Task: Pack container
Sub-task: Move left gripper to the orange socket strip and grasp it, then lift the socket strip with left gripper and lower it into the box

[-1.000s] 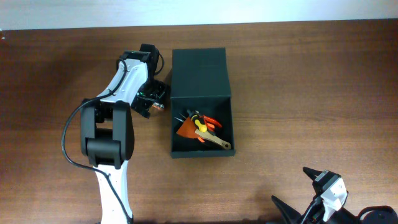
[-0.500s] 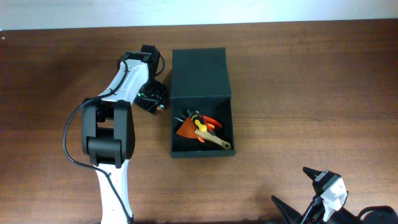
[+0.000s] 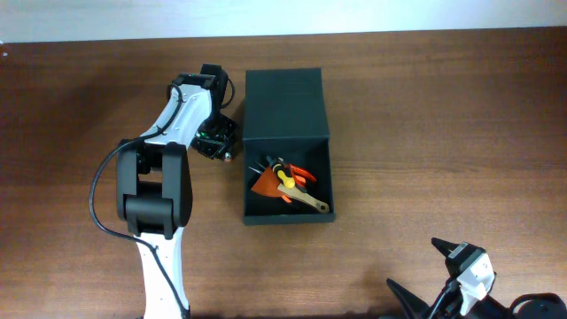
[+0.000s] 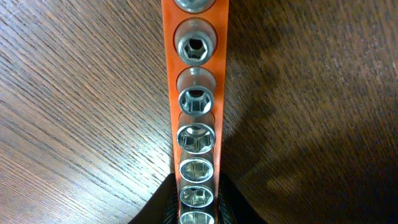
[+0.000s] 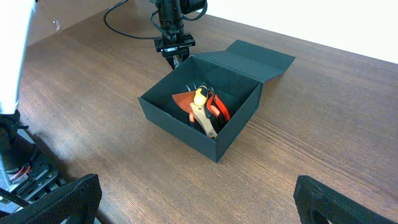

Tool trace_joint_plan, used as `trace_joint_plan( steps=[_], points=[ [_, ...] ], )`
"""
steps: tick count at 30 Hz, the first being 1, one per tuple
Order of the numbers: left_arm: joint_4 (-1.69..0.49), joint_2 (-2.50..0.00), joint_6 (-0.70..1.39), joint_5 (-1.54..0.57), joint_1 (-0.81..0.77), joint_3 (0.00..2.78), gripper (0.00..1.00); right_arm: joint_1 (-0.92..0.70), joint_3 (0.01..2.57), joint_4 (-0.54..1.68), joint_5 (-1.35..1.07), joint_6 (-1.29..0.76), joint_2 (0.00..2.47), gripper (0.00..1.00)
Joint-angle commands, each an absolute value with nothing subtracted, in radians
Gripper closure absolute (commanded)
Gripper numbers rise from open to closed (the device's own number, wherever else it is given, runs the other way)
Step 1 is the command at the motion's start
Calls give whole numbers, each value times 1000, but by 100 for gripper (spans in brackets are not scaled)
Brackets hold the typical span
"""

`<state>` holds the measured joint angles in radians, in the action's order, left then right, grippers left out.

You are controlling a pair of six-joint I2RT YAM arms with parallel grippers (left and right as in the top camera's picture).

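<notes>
The container [image 3: 288, 218] is a dark green-black box standing open at mid-table, its flap lid [image 3: 283, 102] laid back flat. Inside lie an orange triangular piece, a yellow-handled tool and red-handled pliers [image 3: 285, 177]. Just left of the box, my left gripper [image 3: 221, 143] points down at the table. In the left wrist view an orange socket rail [image 4: 196, 93] with several chrome sockets runs straight up the frame. My left gripper [image 4: 198, 194] is shut on its near end, one finger against each side. My right gripper [image 5: 196, 199] stands open near the front edge, holding nothing.
Bare wood table [image 3: 443, 133] lies right of the box and in front of it. The left arm's white and black links [image 3: 155, 186] stretch along the left side. The container's near corner [image 5: 217, 149] faces the right wrist camera.
The left gripper's jaws have closed in on the socket rail beside the box. The right arm has not moved.
</notes>
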<state>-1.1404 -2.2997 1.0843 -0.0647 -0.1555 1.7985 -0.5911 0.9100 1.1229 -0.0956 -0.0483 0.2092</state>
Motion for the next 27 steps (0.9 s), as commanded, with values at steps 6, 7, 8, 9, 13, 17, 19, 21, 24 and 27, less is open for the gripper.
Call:
trace_joint_plan(
  steps=[6, 7, 8, 9, 13, 17, 19, 21, 24, 27],
  points=[
    [-1145, -2280, 1082, -52, -153, 1813, 81, -595, 907, 1120, -101, -50, 204, 1],
    [-1145, -2271, 1082, -47, -153, 1813, 81, -595, 907, 1120, -101, -50, 204, 1],
    [-1145, -2261, 1082, -42, -153, 1813, 81, -595, 907, 1120, -101, -50, 204, 1],
    [-1145, -2251, 1082, -38, -153, 1813, 81, -595, 907, 1120, -101, -50, 204, 1],
    [-1145, -2196, 1082, -21, -155, 1813, 81, -595, 907, 1120, -101, -50, 204, 1],
    [-1145, -2106, 1082, 13, -170, 1813, 81, -595, 907, 1120, -101, -50, 204, 1],
    [-1146, -2049, 1082, 38, -186, 1813, 81, -595, 907, 1120, -101, -50, 204, 1],
    [-1149, -1990, 1082, 54, -205, 1813, 81, -595, 907, 1120, -101, -50, 204, 1],
    [-1157, -1905, 1083, 56, -240, 1813, 82, -595, 907, 1120, -101, -50, 204, 1],
    [-1157, -1840, 1087, 57, -294, 1813, 81, -595, 907, 1120, -101, -50, 204, 1]
  ],
)
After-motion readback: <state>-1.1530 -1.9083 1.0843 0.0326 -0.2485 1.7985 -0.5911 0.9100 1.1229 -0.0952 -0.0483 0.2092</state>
